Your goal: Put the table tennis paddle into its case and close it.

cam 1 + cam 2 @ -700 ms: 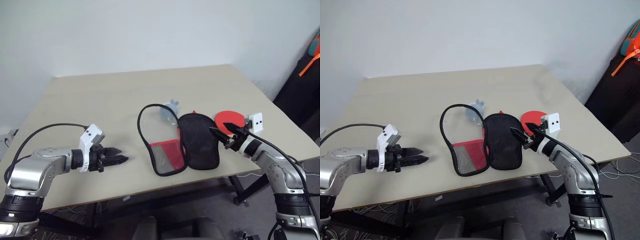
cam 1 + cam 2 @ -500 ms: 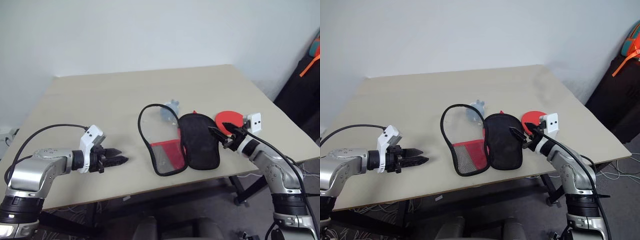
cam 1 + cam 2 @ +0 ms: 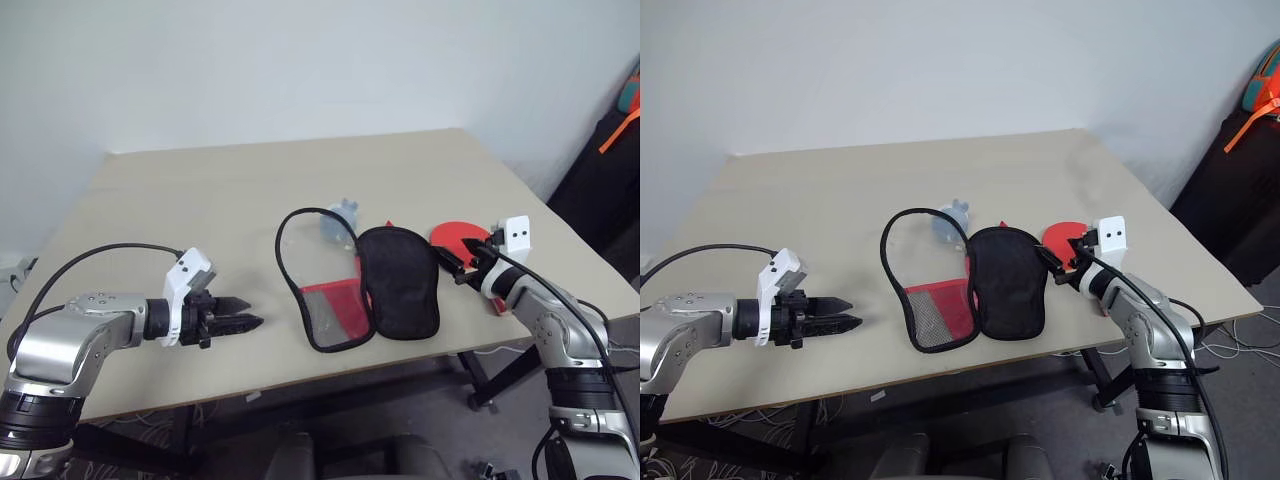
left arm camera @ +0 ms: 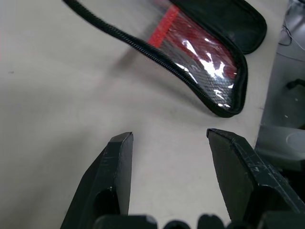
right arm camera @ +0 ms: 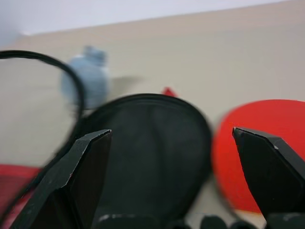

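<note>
Paddle [image 3: 452, 236] handle behind right claw [image 3: 462, 265]

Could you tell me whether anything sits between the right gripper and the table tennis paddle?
Nothing visible does: the open right gripper hangs just beside the paddle, which lies right of the open case.

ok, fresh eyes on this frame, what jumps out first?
The case lying unzipped and splayed open mid-table, black lining up, with a red and mesh panel on its left half. Next, the paddle peeking out red just beyond the case's right edge, with the open right gripper close by it. The left gripper, open too, hangs over bare table left of the case.
</note>
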